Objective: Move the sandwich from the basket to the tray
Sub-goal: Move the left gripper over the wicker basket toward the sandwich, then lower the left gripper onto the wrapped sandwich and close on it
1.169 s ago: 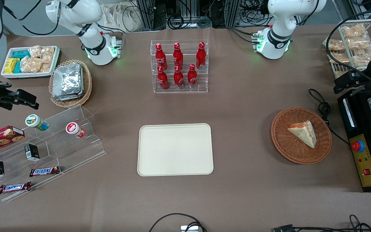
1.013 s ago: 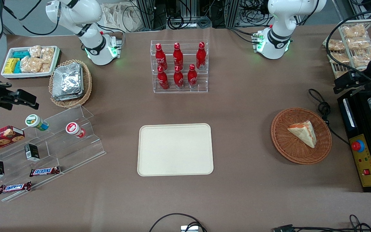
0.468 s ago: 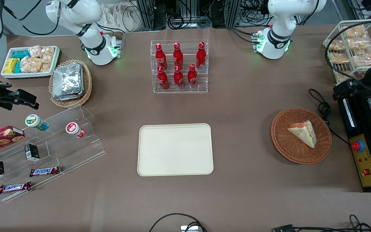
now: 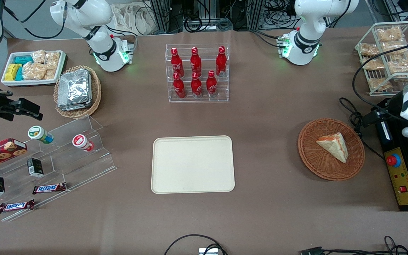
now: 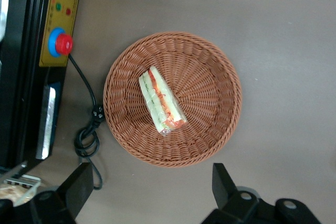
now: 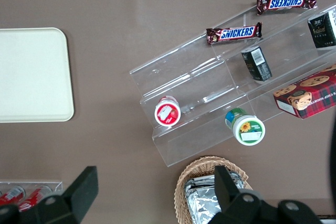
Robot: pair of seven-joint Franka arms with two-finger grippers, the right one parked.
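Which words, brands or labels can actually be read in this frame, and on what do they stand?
"SNICKERS": candy bar on the clear stand.
"SNICKERS": second candy bar, on the step beside it.
Red bottles: white script, too small to read.
Cookie box, black cartons, the two round lids: print unreadable.
Sandwich, basket, tray: no text.
The gripper, open above the basket, shows none.

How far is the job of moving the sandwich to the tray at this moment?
Nothing is finished yet. The wrapped triangular sandwich lies in the round reddish-brown wicker basket, and the cream rectangular tray holds nothing. In hand: the left gripper hangs above the basket's edge, jaws open. Left: descend, grasp, carry, release on the tray.
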